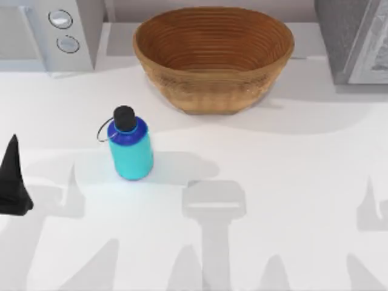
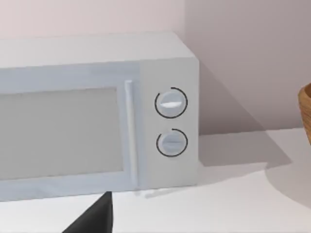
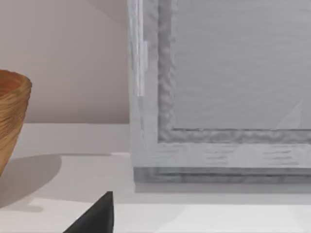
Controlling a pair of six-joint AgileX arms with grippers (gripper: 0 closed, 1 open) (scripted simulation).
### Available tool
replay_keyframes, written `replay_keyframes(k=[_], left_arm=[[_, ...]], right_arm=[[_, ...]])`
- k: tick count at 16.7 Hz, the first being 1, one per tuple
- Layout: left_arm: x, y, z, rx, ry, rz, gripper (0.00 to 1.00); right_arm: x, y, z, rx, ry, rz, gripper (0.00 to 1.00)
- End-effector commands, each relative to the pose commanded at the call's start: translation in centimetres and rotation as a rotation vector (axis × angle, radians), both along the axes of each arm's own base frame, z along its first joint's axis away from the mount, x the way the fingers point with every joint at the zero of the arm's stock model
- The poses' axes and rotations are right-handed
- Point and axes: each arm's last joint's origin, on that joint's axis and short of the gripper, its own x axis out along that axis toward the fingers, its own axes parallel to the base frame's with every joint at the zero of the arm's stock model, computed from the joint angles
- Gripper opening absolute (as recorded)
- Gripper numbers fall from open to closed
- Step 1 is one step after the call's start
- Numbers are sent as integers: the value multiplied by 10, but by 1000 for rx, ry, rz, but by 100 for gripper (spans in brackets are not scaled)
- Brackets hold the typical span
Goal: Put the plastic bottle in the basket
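Note:
The plastic bottle (image 1: 130,147) stands upright on the white table, left of centre; it is cyan with a blue shoulder, a black cap and a thin loop strap. The basket (image 1: 213,57), large, brown and woven, sits at the back middle, behind and to the right of the bottle, and nothing lies inside it. Its rim edge (image 2: 305,114) shows in the left wrist view and its side (image 3: 12,114) in the right wrist view. My left gripper (image 1: 13,179) is at the table's far left edge, well apart from the bottle. A black part of my right gripper (image 3: 97,216) shows in the right wrist view.
A white microwave (image 1: 51,33) with two dials stands at the back left, and its front (image 2: 97,131) faces the left wrist camera. A grey framed cabinet (image 1: 354,39) stands at the back right, close in front of the right wrist camera (image 3: 218,97).

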Motion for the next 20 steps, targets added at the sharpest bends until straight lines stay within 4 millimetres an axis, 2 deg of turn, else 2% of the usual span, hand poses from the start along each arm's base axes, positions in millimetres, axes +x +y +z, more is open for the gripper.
replay_keyframes(k=[4, 8, 14, 20], left_arm=[[28, -5, 1, 25, 28, -134, 100], [63, -11, -13, 39, 58, -288, 100], [103, -20, -60, 33, 95, -506, 100], [115, -24, -110, 15, 113, -653, 100]], right_arm=[[0, 0, 0, 0, 0, 0, 100], [0, 0, 0, 0, 0, 0, 100], [0, 0, 0, 0, 0, 0, 100], [0, 0, 0, 0, 0, 0, 100]])
